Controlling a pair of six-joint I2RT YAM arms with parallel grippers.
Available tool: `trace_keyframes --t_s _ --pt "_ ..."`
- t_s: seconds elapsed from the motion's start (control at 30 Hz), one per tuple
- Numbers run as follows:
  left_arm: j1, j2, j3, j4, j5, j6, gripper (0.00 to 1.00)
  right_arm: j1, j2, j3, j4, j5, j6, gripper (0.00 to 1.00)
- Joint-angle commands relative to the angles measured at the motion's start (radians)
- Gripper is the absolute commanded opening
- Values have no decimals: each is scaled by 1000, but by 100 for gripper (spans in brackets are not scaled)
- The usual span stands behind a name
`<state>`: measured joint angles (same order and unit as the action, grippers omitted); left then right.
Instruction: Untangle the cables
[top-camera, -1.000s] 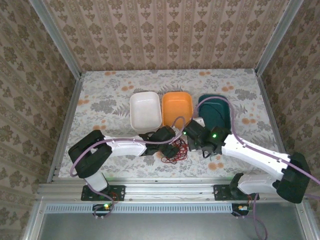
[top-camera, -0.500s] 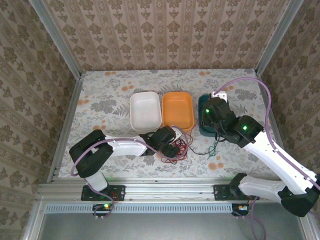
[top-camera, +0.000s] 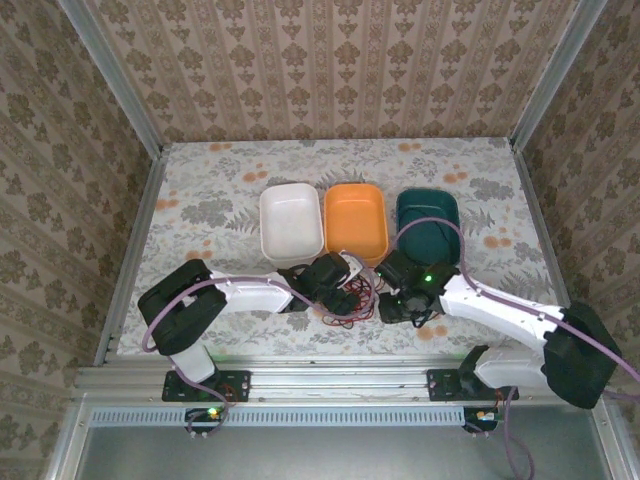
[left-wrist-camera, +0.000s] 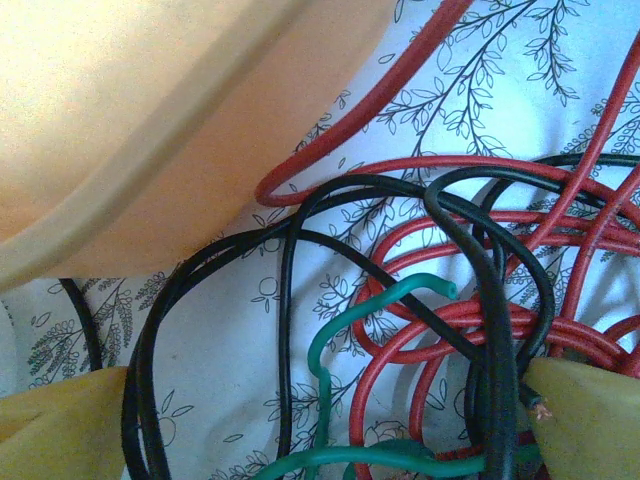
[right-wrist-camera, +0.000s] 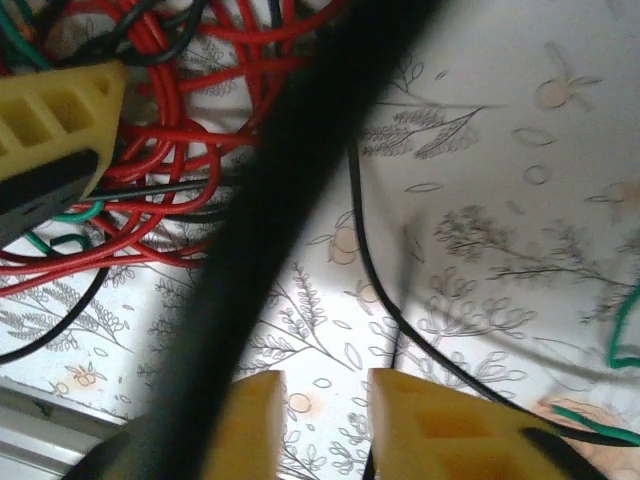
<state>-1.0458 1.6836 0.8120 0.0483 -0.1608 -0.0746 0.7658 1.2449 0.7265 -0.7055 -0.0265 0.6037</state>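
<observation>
Cables (top-camera: 357, 297) in red, black and green lie in one knotted heap on the flowered surface (top-camera: 210, 190). The heap is just in front of the orange bin (top-camera: 355, 218), which sits between a white bin (top-camera: 290, 222) and a dark green bin (top-camera: 427, 212). The left hand (left-wrist-camera: 320, 430) is down over the heap with its yellow fingers (left-wrist-camera: 60, 425) spread wide, one on each side of the strands. Black loops, red coils and a loose green end lie between them, and nothing is pinched. The right hand (right-wrist-camera: 318, 425) sits low at the right edge of the tangle. Its fingertips (right-wrist-camera: 430, 430) are parted by a narrow gap, with bare surface showing through. Thin black strands run past close to those tips, and a thicker one crosses near the camera, over one finger.
</observation>
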Motion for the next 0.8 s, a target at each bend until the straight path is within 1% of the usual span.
trace_keyframes --t_s 0.0,0.1,0.33,0.43,0.53,0.67,0.77 --pt "10 14 -37 -99 -13 -1 99 17 39 -14 47 -64 5 42" --pt "10 13 -37 -100 -14 -3 99 21 76 -12 50 -30 -10 46" --pt "10 4 -36 -109 -14 -4 99 21 174 -2 57 25 -39 46" --pt "10 4 -32 -114 -13 -4 99 21 200 10 49 75 -46 46" --pt "9 4 -24 -122 -9 -3 98 21 226 24 50 86 -61 46" --pt "10 4 -17 -129 -5 -1 98 29 261 20 50 88 -55 44" --pt "10 5 -16 -130 -3 -1 98 58 291 18 49 105 -37 40"
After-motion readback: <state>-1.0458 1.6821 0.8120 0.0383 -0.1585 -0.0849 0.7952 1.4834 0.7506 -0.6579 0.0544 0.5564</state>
